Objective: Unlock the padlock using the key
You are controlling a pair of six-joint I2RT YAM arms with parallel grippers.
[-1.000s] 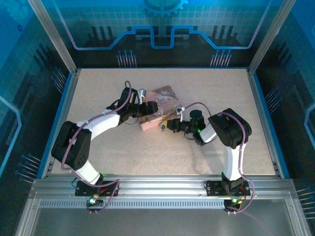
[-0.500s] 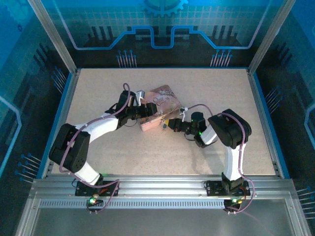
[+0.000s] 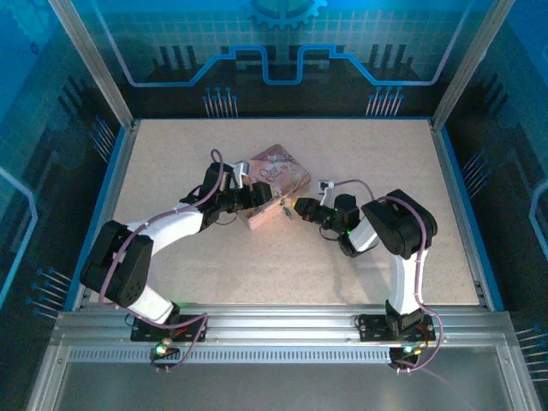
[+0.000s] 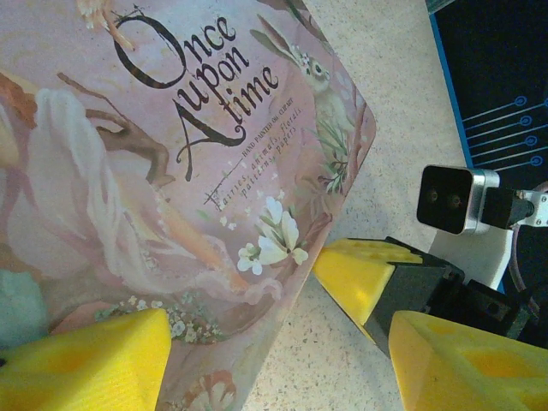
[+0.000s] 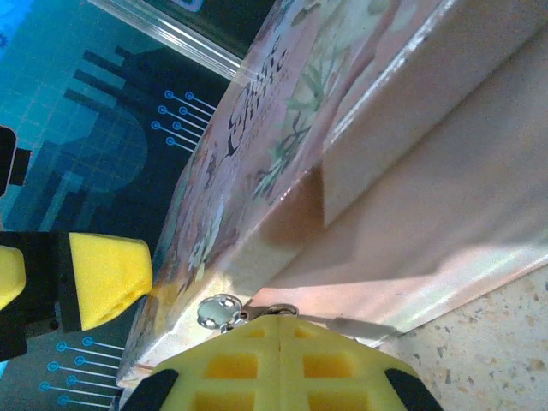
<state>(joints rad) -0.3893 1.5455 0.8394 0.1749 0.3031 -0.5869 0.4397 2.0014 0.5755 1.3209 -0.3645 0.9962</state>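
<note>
Padlock unlocking looks barely under way, and the padlock itself is too small to pick out for certain; I judge it hangs at the front edge of the box, where both arms meet.

Right end effector has its pads pressed together, tips right against the lower front edge of the box. A small silvery metal piece with a ring beside it sits just at those tips. It may be the key, or the clasp of the box; I cannot tell which, nor whether anything is pinched between the pads.

Left end effector has its jaws well apart, straddling the front corner of the box: one pad lies over the lid, the other stands off beside the box above the surface. Whether it presses on the box I cannot tell. It seems to be steadying the box for the other arm.

Nothing shows an opened shackle. Left to do, as I judge it: seat the key in the padlock, turn it, and free the shackle
</note>
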